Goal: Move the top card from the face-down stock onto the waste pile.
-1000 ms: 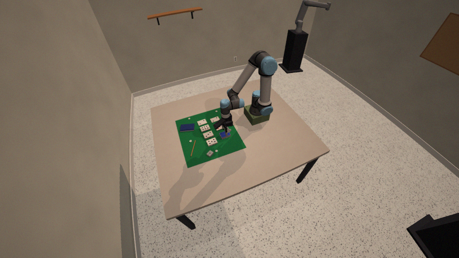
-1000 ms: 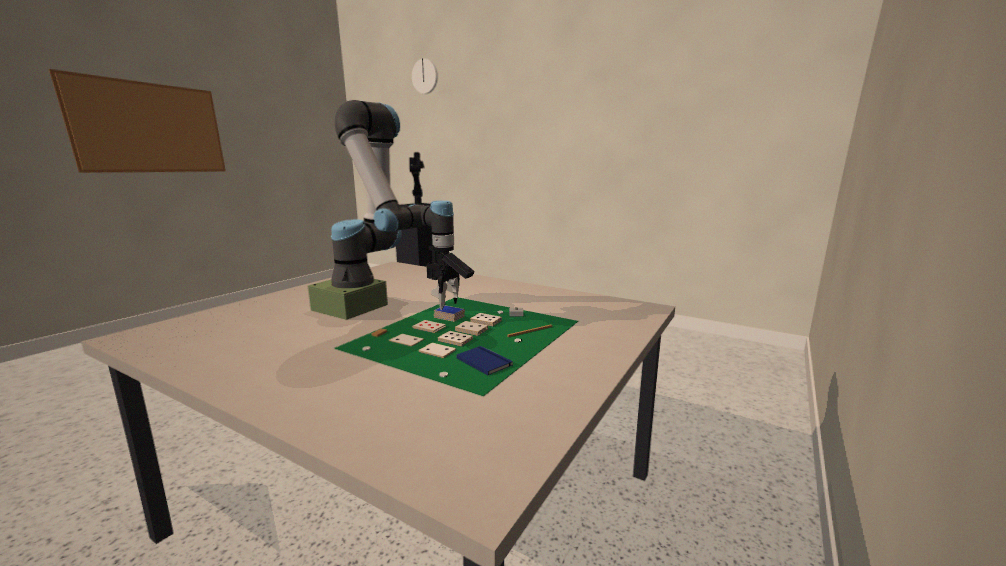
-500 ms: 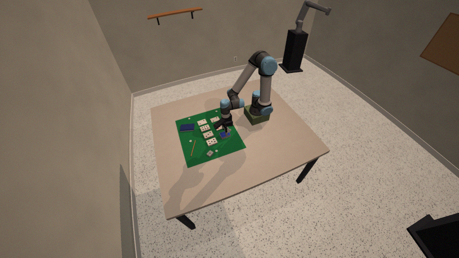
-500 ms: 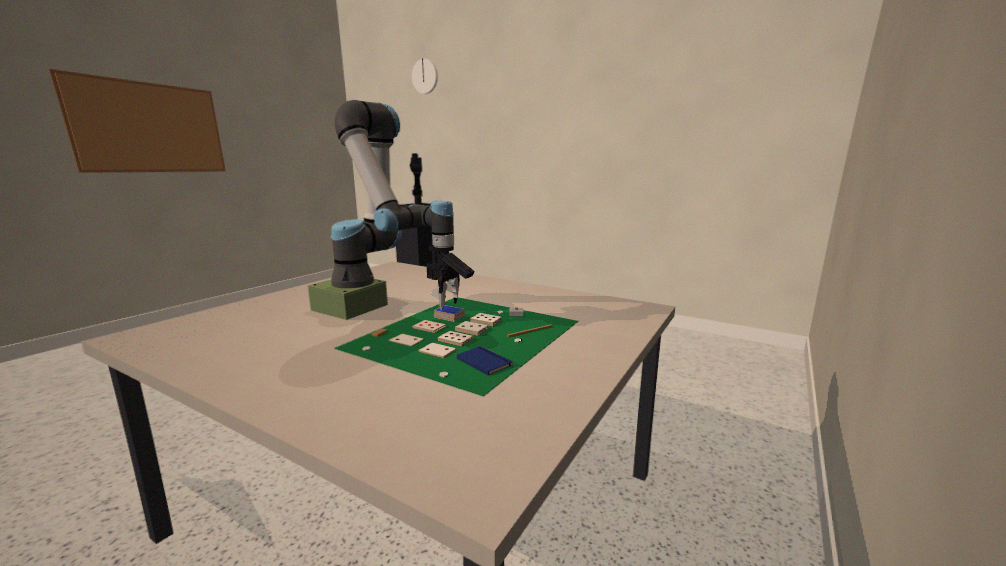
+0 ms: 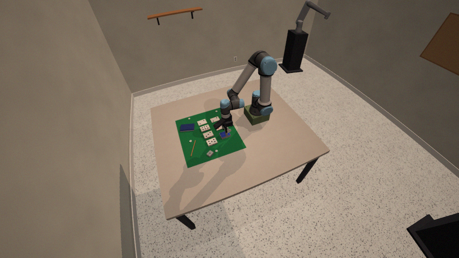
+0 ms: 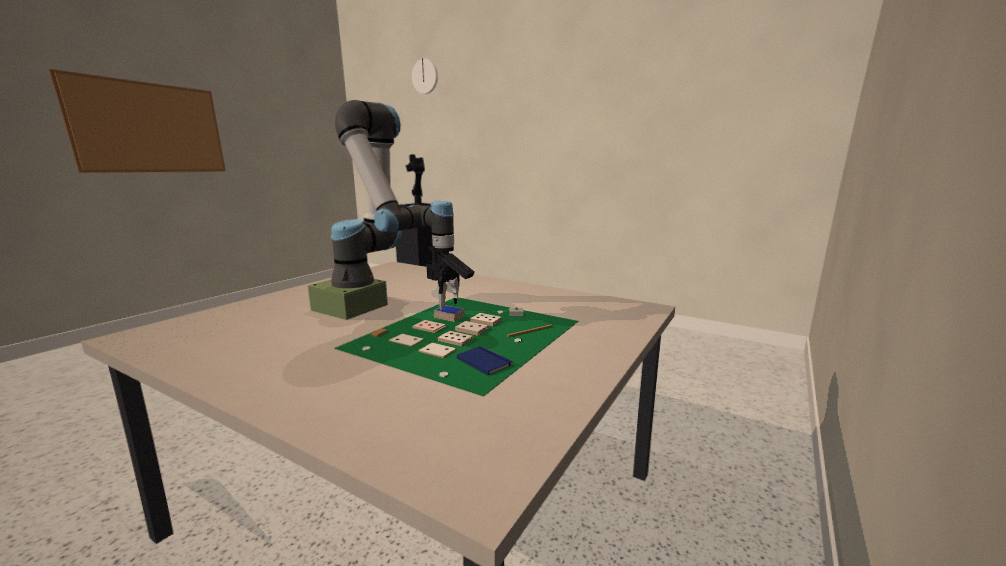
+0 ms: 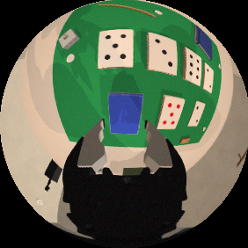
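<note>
The face-down stock [image 7: 126, 113] is a small stack with a blue back on the green mat [image 5: 208, 138]; it also shows in the top view [image 5: 224, 135] and the exterior view [image 6: 448, 311]. The waste pile [image 7: 172, 111] [image 6: 428, 325] lies right beside it, showing a face-up card with red pips. My gripper [image 7: 124, 120] hangs just above the stock, fingers open and standing to either side of the near end of the top blue card, with nothing held. It also shows in the exterior view [image 6: 447, 294]. In the top view the gripper hides the waste pile.
A row of several face-up cards with black pips [image 7: 163, 53] lies beyond the stock. A dark blue box [image 5: 187, 127], a pencil [image 5: 192, 147], a small grey block [image 5: 209, 153] and white chips lie on the mat. The arm's green base [image 5: 256, 115] stands beside the mat.
</note>
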Motion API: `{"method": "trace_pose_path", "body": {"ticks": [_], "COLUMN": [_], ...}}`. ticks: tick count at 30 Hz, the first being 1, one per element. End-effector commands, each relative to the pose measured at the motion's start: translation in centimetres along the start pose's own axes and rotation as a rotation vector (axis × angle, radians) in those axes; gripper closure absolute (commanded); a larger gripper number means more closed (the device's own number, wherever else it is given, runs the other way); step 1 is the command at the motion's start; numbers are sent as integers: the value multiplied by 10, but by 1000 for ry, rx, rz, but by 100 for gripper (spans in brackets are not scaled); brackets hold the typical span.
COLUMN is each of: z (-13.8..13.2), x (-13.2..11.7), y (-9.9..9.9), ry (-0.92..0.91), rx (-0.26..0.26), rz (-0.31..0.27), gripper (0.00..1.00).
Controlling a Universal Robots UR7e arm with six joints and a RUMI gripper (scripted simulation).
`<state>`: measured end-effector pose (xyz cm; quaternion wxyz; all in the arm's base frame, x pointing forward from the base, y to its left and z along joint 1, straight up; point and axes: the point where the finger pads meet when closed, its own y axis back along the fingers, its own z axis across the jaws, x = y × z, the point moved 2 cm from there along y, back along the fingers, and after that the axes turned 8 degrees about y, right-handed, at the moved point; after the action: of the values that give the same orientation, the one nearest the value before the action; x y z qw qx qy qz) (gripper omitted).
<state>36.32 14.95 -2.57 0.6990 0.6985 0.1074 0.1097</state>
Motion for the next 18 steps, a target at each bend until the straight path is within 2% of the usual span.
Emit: {"method": "trace_pose_path", "body": {"ticks": [1,18], "z": [0,0], "x": [-2,-1], "y": [-5,-7], "ry": [0,0], "rx": [2,1], "rz": [-3,0], "gripper": [50,50]}}
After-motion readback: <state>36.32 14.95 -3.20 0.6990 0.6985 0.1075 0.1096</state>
